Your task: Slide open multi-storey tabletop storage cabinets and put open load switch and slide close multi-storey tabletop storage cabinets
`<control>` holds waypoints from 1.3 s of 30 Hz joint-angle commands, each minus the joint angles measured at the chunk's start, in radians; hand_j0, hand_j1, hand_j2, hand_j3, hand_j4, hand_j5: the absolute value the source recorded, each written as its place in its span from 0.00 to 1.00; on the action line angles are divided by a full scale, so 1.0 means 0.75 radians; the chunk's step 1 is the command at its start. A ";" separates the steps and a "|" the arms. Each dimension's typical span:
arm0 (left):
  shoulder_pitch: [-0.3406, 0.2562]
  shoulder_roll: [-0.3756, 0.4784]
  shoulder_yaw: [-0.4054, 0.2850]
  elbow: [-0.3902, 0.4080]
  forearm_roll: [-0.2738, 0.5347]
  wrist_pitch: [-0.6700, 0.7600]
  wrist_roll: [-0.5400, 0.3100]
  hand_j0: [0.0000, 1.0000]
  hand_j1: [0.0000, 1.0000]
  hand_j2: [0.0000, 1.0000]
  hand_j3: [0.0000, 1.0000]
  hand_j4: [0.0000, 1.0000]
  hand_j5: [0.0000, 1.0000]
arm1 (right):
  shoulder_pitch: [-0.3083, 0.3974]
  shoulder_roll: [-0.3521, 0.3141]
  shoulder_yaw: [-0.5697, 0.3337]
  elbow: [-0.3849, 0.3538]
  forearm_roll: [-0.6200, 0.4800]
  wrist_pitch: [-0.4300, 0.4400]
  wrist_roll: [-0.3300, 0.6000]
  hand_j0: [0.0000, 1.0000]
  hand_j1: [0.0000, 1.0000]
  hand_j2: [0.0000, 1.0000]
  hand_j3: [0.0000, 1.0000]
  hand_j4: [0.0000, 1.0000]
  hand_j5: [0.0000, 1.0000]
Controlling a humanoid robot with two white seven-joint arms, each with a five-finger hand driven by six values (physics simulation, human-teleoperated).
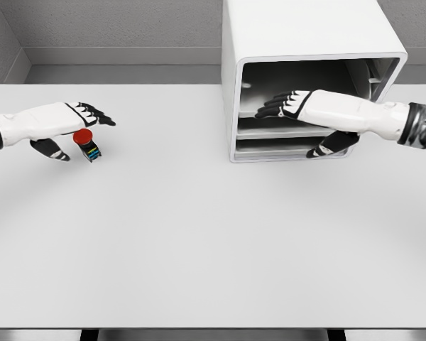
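I have the left robot hand (71, 124) out at nine o'clock on the bench (199, 241), fingers spread and flat, thumb hanging below. It holds nothing. The load switch (87, 144), a small dark block with a red button on top, stands on the bench just under that palm, tilted a little. I cannot say whether the fingers brush it or clear it.

The right robot hand (295, 105) is over at two o'clock, reaching into the front of the storage cabinet (305, 42). Its fingers lie stretched out and relaxed across the upper opening, thumb dropped toward the lower tier. It grips nothing that I can see. The cabinet's front looks open at the top, with shelf edges showing below. Whether a drawer (280, 133) is pulled out at all I cannot tell from this angle.

I judge we are in the opening step, with the right side working the cabinet while the left waits over the switch. The switch is well apart from the cabinet, so the transfer has not begun.

Next I would want the right fingers hooked on a drawer lip and drawn toward six o'clock. Then the left must close around the switch body, below the red cap, and carry it across toward two o'clock.
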 commanded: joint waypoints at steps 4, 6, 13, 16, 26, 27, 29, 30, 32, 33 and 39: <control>-0.002 -0.072 -0.025 0.086 -0.003 0.000 0.001 1.00 1.00 1.00 1.00 1.00 1.00 | -0.004 0.029 -0.012 0.021 -0.005 0.002 0.004 1.00 1.00 1.00 1.00 1.00 1.00; -0.002 -0.072 -0.027 0.086 -0.003 0.000 0.001 1.00 1.00 1.00 1.00 1.00 1.00 | -0.008 0.031 -0.010 0.051 -0.003 0.002 0.004 1.00 1.00 1.00 1.00 1.00 1.00; -0.002 -0.072 -0.027 0.112 -0.014 0.000 -0.001 0.86 0.86 0.86 0.86 0.86 0.86 | -0.010 0.064 -0.010 0.133 0.040 0.002 0.006 1.00 1.00 1.00 1.00 1.00 1.00; -0.002 -0.074 -0.027 0.112 -0.014 0.000 -0.001 0.81 0.81 0.81 0.81 0.81 0.81 | -0.010 0.091 -0.008 0.164 0.046 0.002 0.010 1.00 1.00 1.00 1.00 1.00 1.00; -0.012 -0.080 -0.055 0.102 -0.022 0.000 0.001 0.78 0.78 0.78 0.78 0.78 0.78 | -0.020 0.152 -0.004 0.274 0.089 0.002 0.010 1.00 1.00 1.00 1.00 1.00 1.00; -0.012 -0.080 -0.055 0.102 -0.022 0.000 0.001 0.78 0.78 0.78 0.78 0.78 0.78 | -0.018 0.152 0.000 0.280 0.089 0.002 0.012 1.00 1.00 1.00 1.00 1.00 1.00; -0.010 -0.076 -0.055 0.102 -0.022 0.000 -0.001 0.76 0.76 0.76 0.76 0.76 0.76 | -0.018 0.158 0.002 0.307 0.093 0.002 0.012 1.00 1.00 1.00 1.00 1.00 1.00; -0.010 -0.072 -0.055 0.102 -0.022 0.000 0.001 0.76 0.76 0.76 0.76 0.76 0.76 | -0.020 0.173 0.000 0.344 0.093 0.002 0.012 1.00 1.00 1.00 1.00 1.00 1.00; -0.010 -0.070 -0.055 0.102 -0.022 0.000 0.001 0.75 0.75 0.75 0.75 0.75 0.75 | -0.027 0.189 -0.002 0.372 0.093 0.002 0.020 1.00 1.00 1.00 1.00 1.00 1.00; -0.012 -0.068 -0.055 0.102 -0.022 0.000 0.001 0.72 0.72 0.72 0.72 0.72 0.72 | -0.027 0.191 0.000 0.376 0.093 0.002 0.020 1.00 1.00 1.00 1.00 1.00 1.00; -0.014 -0.066 -0.055 0.112 -0.028 0.000 -0.001 0.60 0.60 0.60 0.60 0.60 0.60 | -0.027 0.216 0.000 0.409 0.119 0.002 0.020 1.00 1.00 1.00 1.00 1.00 1.00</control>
